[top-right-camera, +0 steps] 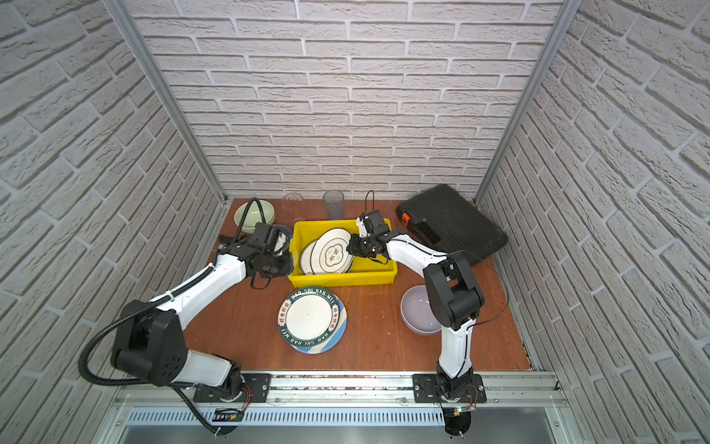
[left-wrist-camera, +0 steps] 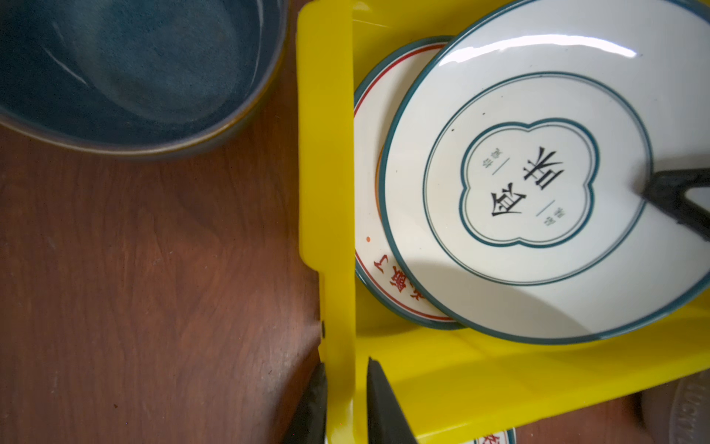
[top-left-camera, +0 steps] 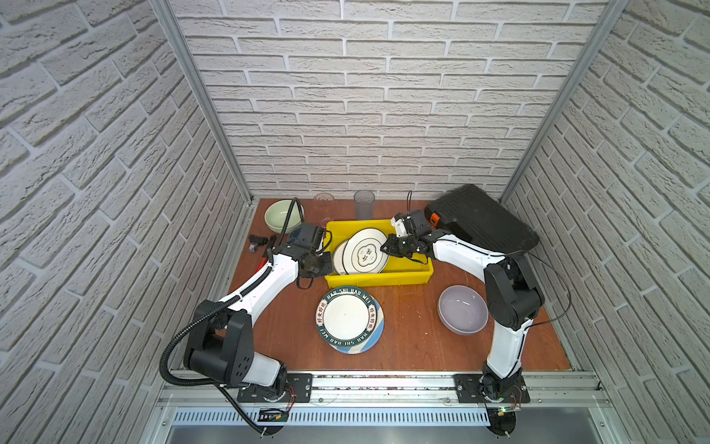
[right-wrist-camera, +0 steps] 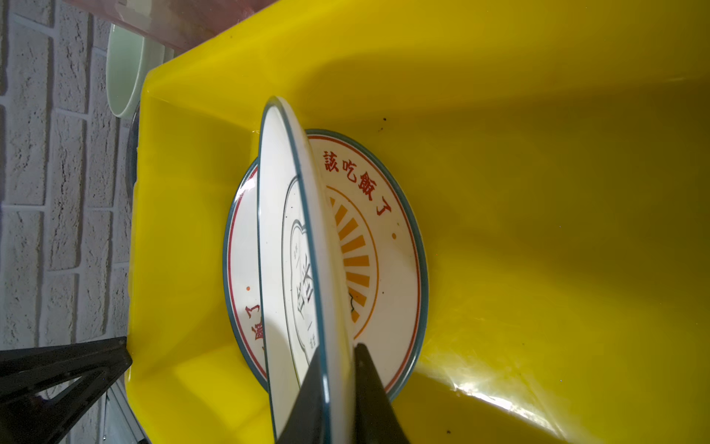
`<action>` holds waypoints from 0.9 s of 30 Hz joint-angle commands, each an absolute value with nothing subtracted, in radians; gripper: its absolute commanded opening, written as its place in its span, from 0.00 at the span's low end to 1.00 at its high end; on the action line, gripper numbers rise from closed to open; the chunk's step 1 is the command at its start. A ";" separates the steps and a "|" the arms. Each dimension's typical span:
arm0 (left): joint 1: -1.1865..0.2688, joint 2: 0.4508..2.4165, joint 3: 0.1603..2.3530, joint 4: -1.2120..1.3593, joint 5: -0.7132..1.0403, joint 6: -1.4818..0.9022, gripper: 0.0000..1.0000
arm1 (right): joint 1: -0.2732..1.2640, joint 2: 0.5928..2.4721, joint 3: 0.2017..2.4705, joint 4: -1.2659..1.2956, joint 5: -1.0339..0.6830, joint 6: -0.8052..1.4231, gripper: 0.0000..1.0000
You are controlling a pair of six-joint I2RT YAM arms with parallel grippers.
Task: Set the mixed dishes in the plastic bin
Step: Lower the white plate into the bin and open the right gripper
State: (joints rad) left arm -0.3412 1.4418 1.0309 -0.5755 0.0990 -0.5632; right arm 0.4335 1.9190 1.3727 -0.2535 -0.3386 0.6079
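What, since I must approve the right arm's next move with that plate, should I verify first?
1. Right gripper gripping the quatrefoil plate: fingers either side of its rim, ok.
2. Plate inside the yellow bin: ok.
3. Plate lying flat: not ok, it tilts above the sunburst plate.
4. The two plates touching: cannot tell.
5. Left gripper steadying the bin: fingers straddle its side wall; firm clamp, cannot tell.
6. All dishes binned: not ok; lettered-rim plate, lavender bowl and pale green bowl sit outside.
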 commanded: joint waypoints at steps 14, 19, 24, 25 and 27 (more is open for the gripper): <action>-0.336 1.445 1.028 -0.554 0.132 -0.577 0.21 | 0.469 1.971 1.404 -0.202 -0.361 0.618 0.24; -0.336 1.436 1.025 -0.552 0.130 -0.581 0.20 | 0.483 2.003 1.428 -0.252 -0.308 0.598 0.31; -0.335 1.433 1.028 -0.552 0.130 -0.581 0.20 | 0.498 2.014 1.450 -0.303 -0.268 0.572 0.35; -0.335 1.434 1.028 -0.552 0.132 -0.581 0.20 | 0.502 2.014 1.452 -0.309 -0.261 0.570 0.35; -0.335 1.434 1.028 -0.552 0.133 -0.581 0.20 | 0.505 2.014 1.455 -0.318 -0.250 0.566 0.36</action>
State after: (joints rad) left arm -0.3401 1.4445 1.0306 -0.5755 0.1131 -0.5785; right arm 0.4828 2.0163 1.4273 -0.3088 -0.2661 0.5915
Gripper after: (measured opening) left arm 0.204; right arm 0.355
